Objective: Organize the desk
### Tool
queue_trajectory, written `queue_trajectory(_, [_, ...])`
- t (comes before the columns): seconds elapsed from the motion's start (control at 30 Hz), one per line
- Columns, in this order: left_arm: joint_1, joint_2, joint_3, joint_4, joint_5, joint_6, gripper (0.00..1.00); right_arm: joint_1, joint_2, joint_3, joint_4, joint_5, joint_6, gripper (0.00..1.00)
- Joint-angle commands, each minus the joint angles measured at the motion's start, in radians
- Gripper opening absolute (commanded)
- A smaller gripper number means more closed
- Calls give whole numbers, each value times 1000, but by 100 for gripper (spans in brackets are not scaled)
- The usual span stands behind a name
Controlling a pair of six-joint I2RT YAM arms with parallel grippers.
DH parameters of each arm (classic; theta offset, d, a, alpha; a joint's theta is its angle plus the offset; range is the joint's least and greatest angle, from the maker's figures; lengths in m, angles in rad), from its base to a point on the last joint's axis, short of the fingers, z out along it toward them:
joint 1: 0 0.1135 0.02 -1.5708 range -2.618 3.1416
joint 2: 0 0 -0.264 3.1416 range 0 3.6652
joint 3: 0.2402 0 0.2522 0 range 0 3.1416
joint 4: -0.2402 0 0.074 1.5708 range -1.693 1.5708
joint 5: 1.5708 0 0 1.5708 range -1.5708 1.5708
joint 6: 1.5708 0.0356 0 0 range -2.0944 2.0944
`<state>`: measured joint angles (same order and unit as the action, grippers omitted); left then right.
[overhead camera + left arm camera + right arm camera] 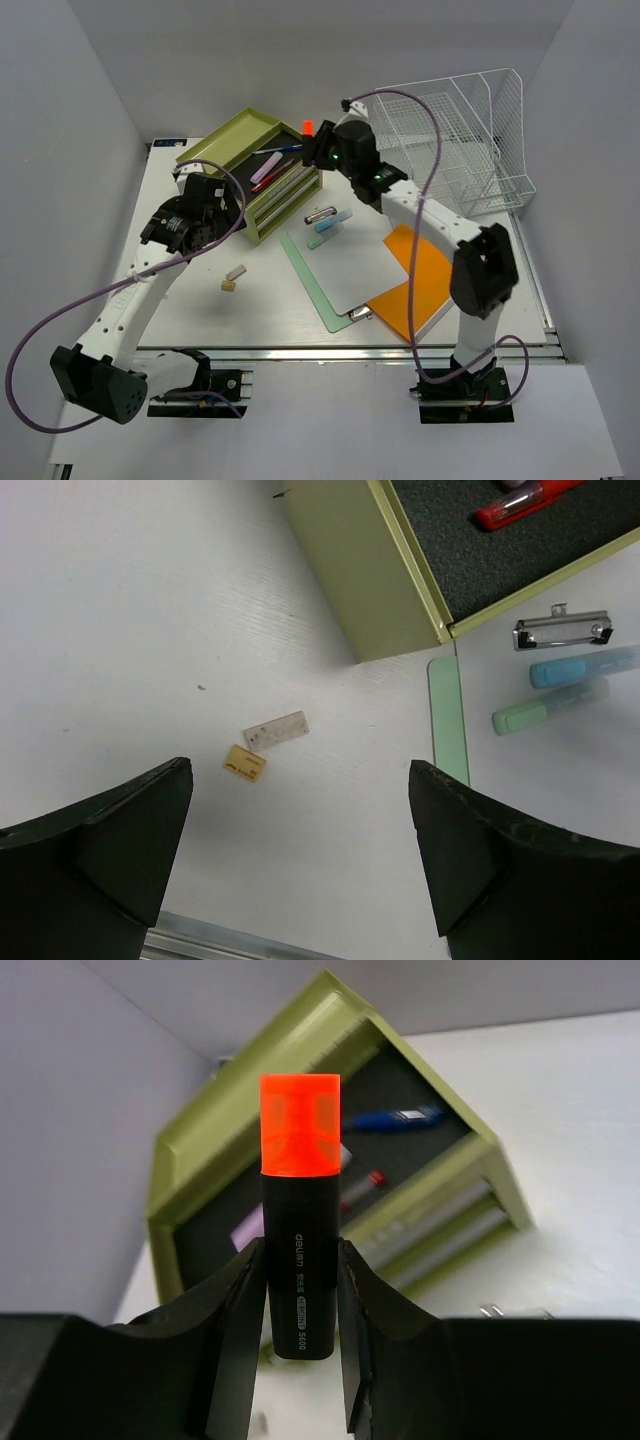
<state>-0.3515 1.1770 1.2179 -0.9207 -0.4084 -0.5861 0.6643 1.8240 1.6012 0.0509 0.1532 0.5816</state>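
Note:
The desk [185, 305] is a white tabletop with a silver rail along its front. My right gripper [318, 150] hangs over the right end of the olive-green drawer box [250, 165], shut on an orange-capped black highlighter [300, 1160] that stands upright between the fingers [240, 1300]. In the top view the highlighter's orange cap [307, 127] pokes out above the gripper. My left gripper [190, 225] hovers over the desk's left part, open and empty. In the left wrist view the left gripper [300, 770] has two small erasers [262, 744] just ahead of it on the desk [120, 610].
The box's top tray [400, 1080] holds a blue pen [395, 1117], a red pen and a purple marker. A blue highlighter [585, 665] and green highlighter [550, 708] lie by the metal clip of a white clipboard [345, 270]. An orange folder [420, 285] lies right of it. A white wire rack [460, 140] stands at the back right.

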Motion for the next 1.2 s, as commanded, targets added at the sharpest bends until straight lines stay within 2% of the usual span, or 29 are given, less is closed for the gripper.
queue_trajectory(0.0, [8,-46,2,0,-21,-32,98,35,142,139,138,-18,99,7])
queue_trajectory(0.17, [9,-74,-26,-1,-9,-41,98,81,306,391,170,14,142,8])
queue_trajectory(0.27, [9,-82,-34,-6,-4,-49,98,90,389,486,144,17,167,10])
queue_trajectory(0.37, [11,-83,-35,-13,-18,-54,98,95,405,474,136,38,178,17])
queue_trajectory(0.53, [11,-79,-32,-17,-20,-55,98,98,334,361,152,78,149,43])
queue_trajectory(0.57, [11,-77,-31,-15,-21,-55,98,98,328,361,145,82,144,47])
queue_trajectory(0.6, [11,-73,-24,-15,-23,-52,98,98,319,364,124,82,135,56])
queue_trajectory(0.67, [11,-68,-15,-9,-21,-46,98,100,313,400,89,80,97,65])
queue_trajectory(0.73, [11,-59,3,-6,-27,-40,98,98,293,413,58,82,64,89])
queue_trajectory(0.9, [11,-39,32,2,-41,-23,98,98,178,350,-14,152,-12,89])
queue_trajectory(1.13, [11,-19,32,-3,-32,-23,98,98,-64,42,-216,342,-7,89])
queue_trajectory(1.17, [11,-19,34,-3,-30,-21,98,97,-83,16,-297,357,13,89])
